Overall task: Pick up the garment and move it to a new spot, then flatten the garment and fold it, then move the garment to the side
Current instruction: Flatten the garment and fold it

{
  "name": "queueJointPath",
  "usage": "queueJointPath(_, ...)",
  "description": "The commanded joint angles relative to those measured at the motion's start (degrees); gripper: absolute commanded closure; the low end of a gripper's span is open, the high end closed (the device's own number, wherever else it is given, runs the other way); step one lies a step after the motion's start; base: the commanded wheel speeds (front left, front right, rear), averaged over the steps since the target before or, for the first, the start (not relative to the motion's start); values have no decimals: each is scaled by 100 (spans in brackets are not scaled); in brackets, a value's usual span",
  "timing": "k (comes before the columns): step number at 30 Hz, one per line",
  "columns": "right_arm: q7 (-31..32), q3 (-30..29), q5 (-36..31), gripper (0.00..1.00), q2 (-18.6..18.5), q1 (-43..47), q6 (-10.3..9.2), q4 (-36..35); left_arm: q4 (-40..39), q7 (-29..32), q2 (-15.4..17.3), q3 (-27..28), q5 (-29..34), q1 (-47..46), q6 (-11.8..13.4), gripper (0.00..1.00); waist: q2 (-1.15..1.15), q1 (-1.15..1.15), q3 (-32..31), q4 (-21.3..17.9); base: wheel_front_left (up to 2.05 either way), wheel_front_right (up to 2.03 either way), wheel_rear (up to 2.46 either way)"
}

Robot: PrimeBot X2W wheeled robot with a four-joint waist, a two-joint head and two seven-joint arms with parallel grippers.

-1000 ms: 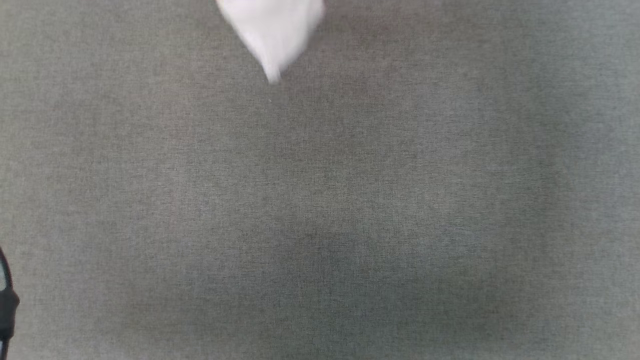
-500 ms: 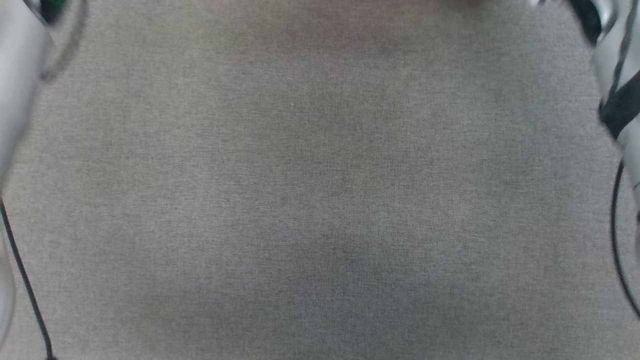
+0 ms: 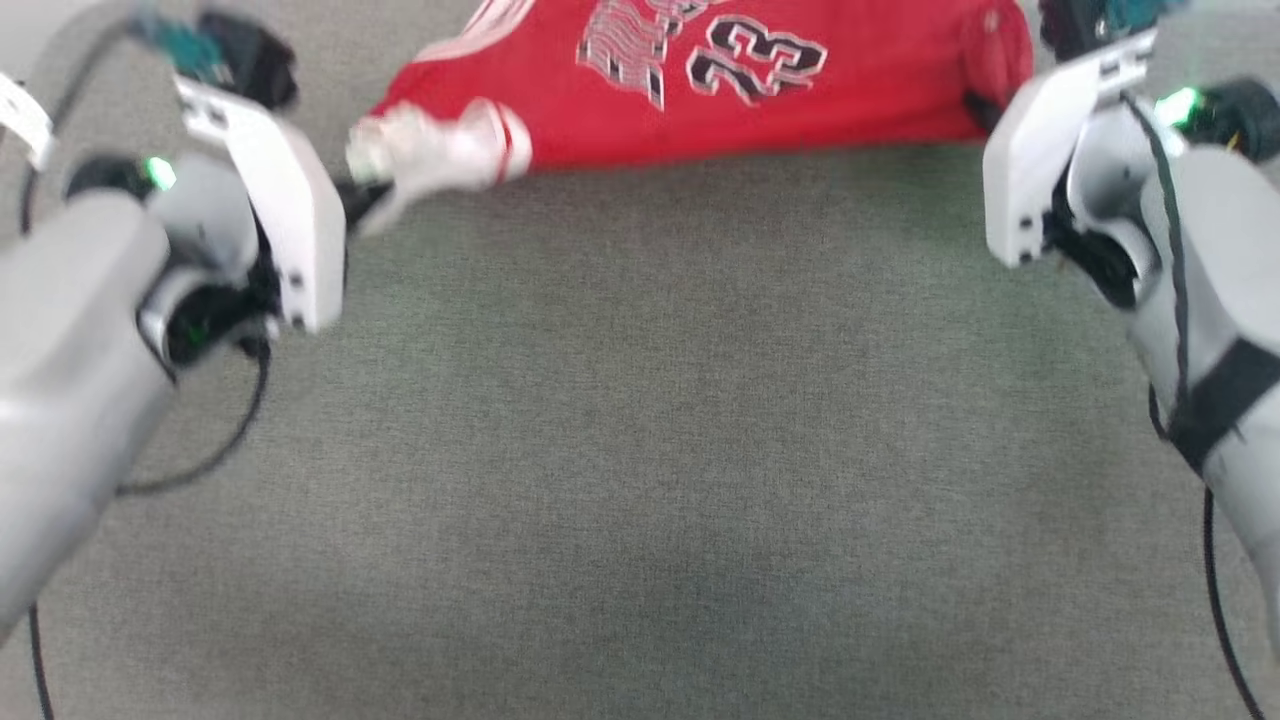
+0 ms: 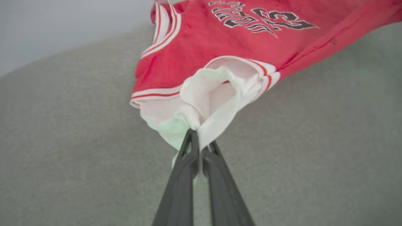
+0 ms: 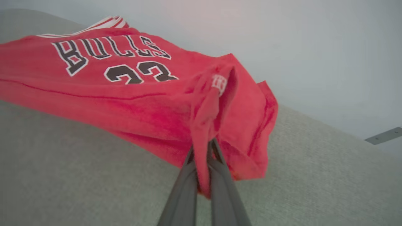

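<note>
The garment point(image 3: 700, 110) is a bright red top with black lettering and a white sleeve end. It hangs stretched between my two grippers at the top of the head view, over the grey cloth surface point(image 3: 640, 450). My left gripper point(image 3: 352, 195) is shut on the white sleeve end point(image 4: 216, 94); in the left wrist view its gripper point(image 4: 199, 141) pinches that fabric. My right gripper point(image 3: 978, 108) is shut on a bunched red corner of the garment point(image 5: 141, 100). In the right wrist view its gripper point(image 5: 202, 150) clamps the fold.
The grey cloth surface spreads wide and flat below the garment. Black cables point(image 3: 215, 450) trail from both forearms at the left and right edges. A pale wall point(image 5: 282, 37) rises behind the surface's far edge.
A second ago only a blurred white cloth tip showed at the top. Both arms then entered from the sides, and the stretched red garment now shows between them; the view itself may have shifted.
</note>
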Motion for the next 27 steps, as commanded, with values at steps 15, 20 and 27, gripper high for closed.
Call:
queueJointPath(15, 1353, 313, 1339, 100, -1819, 2607, -6, -3425, -3572, 430, 1551, -285, -684, 2318, 1773, 100, 0, 0, -389, -57, 0, 0, 0)
queueJointPath(20, 1766, -65, 1483, 100, -2110, 3704, -5, -4431, -4558, 315, 1915, -419, -849, 2977, 2333, 100, 0, 0, -491, -99, 0, 0, 0)
queueJointPath(27, 1997, -517, 1508, 100, -2245, 4702, -5, -5238, -5111, 247, 2131, -543, -985, 3426, 2726, 100, 0, 0, -557, -132, 0, 0, 0)
